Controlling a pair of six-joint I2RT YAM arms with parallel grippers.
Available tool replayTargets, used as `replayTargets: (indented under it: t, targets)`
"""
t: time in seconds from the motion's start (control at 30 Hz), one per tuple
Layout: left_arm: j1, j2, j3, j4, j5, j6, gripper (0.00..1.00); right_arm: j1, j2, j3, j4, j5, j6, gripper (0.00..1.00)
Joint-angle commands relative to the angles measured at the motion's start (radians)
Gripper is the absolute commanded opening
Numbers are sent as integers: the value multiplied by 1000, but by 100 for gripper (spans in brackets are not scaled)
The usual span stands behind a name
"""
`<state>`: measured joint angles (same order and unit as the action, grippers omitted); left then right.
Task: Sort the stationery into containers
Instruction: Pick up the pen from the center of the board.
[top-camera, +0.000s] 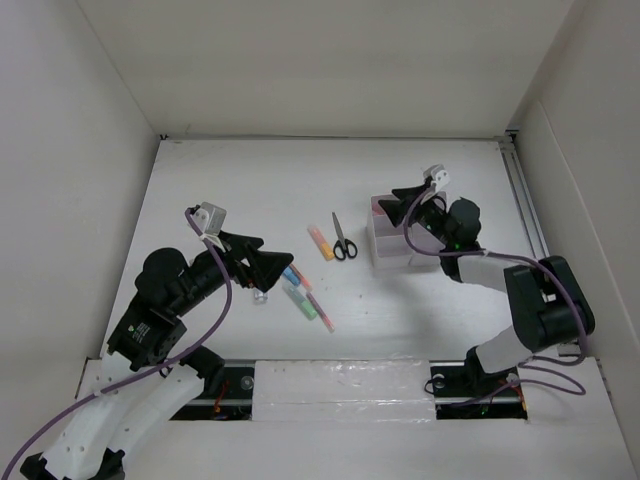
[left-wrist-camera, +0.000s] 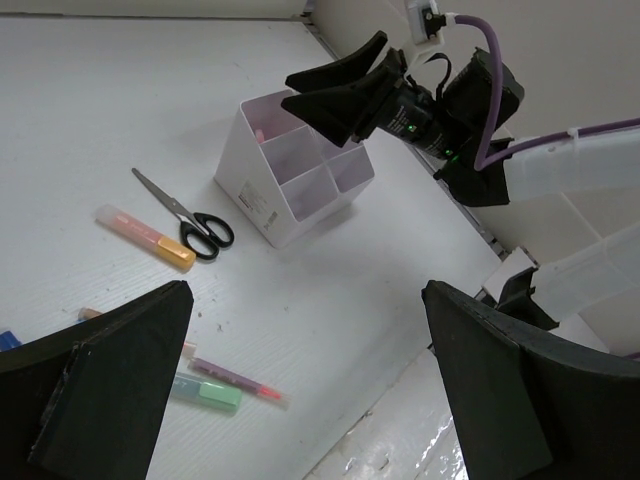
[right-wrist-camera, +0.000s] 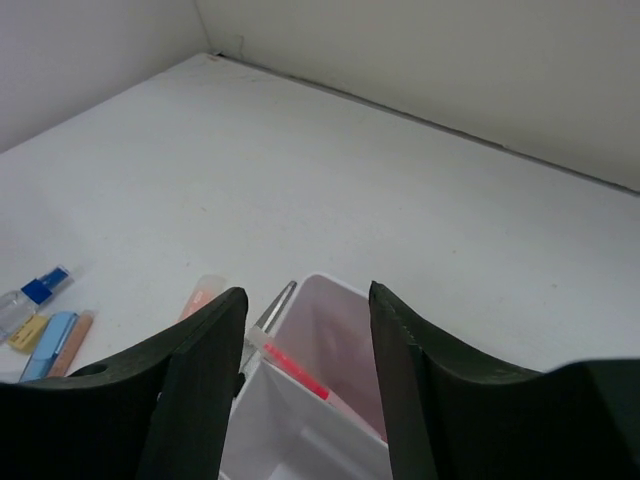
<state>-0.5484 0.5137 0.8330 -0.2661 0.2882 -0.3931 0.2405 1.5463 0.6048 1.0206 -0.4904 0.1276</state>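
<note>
One white box (left-wrist-camera: 255, 182), one pink pen (right-wrist-camera: 296, 370) inside, one scissors (left-wrist-camera: 178, 208), left pincer (left-wrist-camera: 307, 290) and right pincer (right-wrist-camera: 307, 292) both spread, empty.

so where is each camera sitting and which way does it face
top external: fixed above and behind the bases, looking down on the table; both arms show, with left gripper and right gripper.
left wrist: on the left arm, facing across the table at scissors, white box and right arm; its own open fingers frame the view.
right wrist: just above the box, looking down at a pink pen inside; own fingers either side.
shared: top and left wrist both show scissors and box.
</note>
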Motion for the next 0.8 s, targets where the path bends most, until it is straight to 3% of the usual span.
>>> replayTargets:
  t: [0.0,0.1,0.2,0.23,0.37,0.47,0.6,0.77]
  targets:
    - [-1,-17,20,51,17,16,100,29,-81,-7,35,-2,6,59]
    - [-1,-17,20,51,-30,5,100,75,-165,-7,-42,59,-21,60]
    - [-1,-27,20,12,-208,-53,100,190,-233,56,-259,168,-78,62]
    - [-1,-18,20,-23,-333,-71,100,228,-242,76,-383,247,-88,63]
    - [-1,66,61,-155,-626,-193,100,434,-203,218,-655,409,-54,65]
    - [-1,163,100,-267,-769,-286,100,538,-109,276,-779,463,26,65]
    - [-1,207,120,-308,-814,-320,100,653,-3,317,-809,579,98,64]
    - [-1,197,120,-338,-856,-358,100,686,135,392,-830,552,130,60]
